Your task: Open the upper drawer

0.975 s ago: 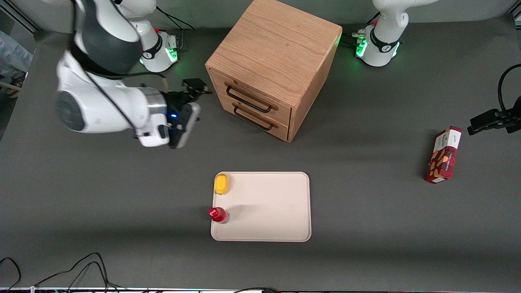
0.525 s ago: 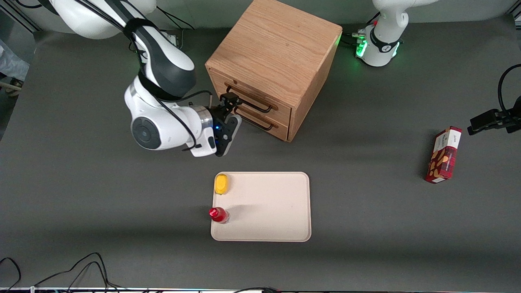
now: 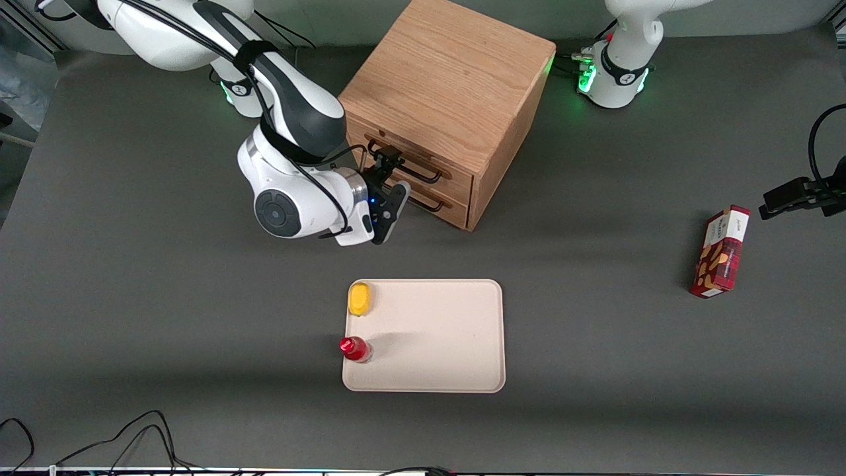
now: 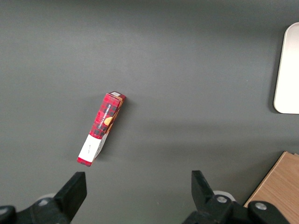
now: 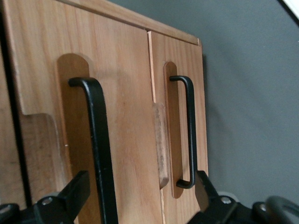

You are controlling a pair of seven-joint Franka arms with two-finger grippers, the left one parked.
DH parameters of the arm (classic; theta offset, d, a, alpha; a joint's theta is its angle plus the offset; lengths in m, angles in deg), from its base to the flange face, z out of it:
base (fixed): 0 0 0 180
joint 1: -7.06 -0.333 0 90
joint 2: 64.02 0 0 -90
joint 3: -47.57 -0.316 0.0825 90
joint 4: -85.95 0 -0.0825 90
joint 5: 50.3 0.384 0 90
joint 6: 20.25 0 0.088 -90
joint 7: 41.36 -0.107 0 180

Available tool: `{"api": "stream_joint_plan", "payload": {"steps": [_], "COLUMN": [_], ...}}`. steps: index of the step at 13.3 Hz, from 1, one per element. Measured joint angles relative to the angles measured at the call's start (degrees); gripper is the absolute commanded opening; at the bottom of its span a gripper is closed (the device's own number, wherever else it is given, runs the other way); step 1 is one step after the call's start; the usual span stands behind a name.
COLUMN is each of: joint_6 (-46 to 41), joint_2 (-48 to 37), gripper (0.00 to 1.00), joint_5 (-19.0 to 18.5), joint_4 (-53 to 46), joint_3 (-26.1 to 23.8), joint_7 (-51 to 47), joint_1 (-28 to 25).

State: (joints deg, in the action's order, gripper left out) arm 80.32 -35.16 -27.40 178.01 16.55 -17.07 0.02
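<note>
Claw now nearer, spread astride upper drawer handle; two drawers, both closed.

A dark grey table under even light, with black cables along its near edge.

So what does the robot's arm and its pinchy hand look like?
The working arm is glossy white with rounded, chunky joints, dark grey bands and a grey disc on its side. Black cables run along it, strapped down. A small blue light glows near the wrist. Its gripper is black, in front of the upper drawer.
</note>
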Motion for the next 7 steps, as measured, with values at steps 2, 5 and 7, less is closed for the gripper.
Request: {"api": "stream_joint_plan", "payload": {"steps": [2, 5, 7], "joint_6": [0.77, 1.7, 2.18], "joint_2": [-0.18, -0.45, -0.43], "gripper": [1.0, 1.0, 1.0], "joint_5": [-0.09, -0.29, -1.48], "joint_4": [1.23, 1.78, 1.85], "joint_3": [-0.53, -0.53, -0.51], "joint_7": [-0.07, -0.08, -0.13], "joint_1": [0.0, 0.1, 0.26]}}
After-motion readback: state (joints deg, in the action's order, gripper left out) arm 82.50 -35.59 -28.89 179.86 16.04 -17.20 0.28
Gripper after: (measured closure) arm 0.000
